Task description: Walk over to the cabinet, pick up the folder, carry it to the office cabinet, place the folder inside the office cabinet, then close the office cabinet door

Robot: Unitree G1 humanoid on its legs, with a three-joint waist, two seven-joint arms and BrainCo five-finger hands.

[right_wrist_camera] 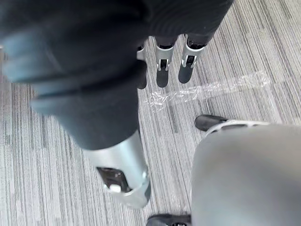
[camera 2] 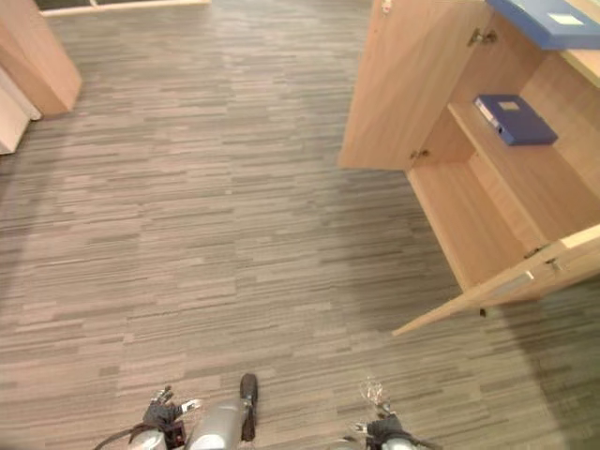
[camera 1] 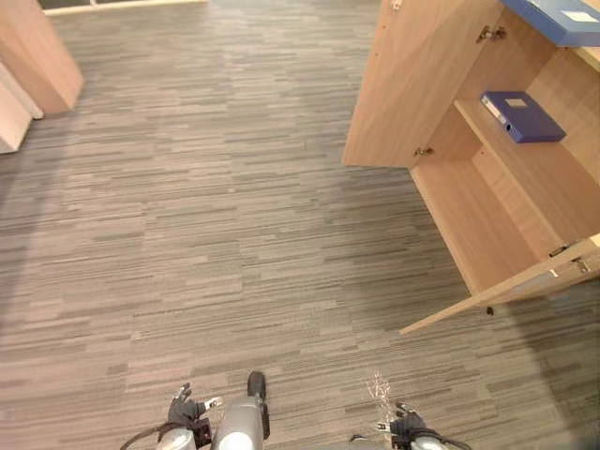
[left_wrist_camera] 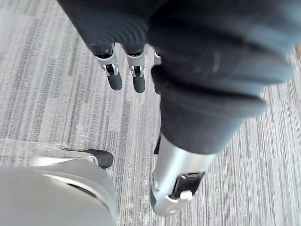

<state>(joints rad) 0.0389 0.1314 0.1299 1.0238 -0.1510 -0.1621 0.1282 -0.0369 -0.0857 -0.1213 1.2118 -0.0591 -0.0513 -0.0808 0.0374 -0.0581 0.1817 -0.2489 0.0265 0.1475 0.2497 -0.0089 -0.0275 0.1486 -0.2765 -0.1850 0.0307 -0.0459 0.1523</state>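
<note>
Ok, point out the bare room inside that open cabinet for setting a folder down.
The middle shelf is bare from the dark blue folder to the near door. The bottom board below it is wholly bare. Up top, a light blue folder takes the room that shows.

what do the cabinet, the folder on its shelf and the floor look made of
Cabinet: probably laminated board, matte, light wood grain, thin flat panels. Folder: likely plastic-covered card, smooth, even blue. Floor: seemingly carpet, matte, grey streaks.
</note>
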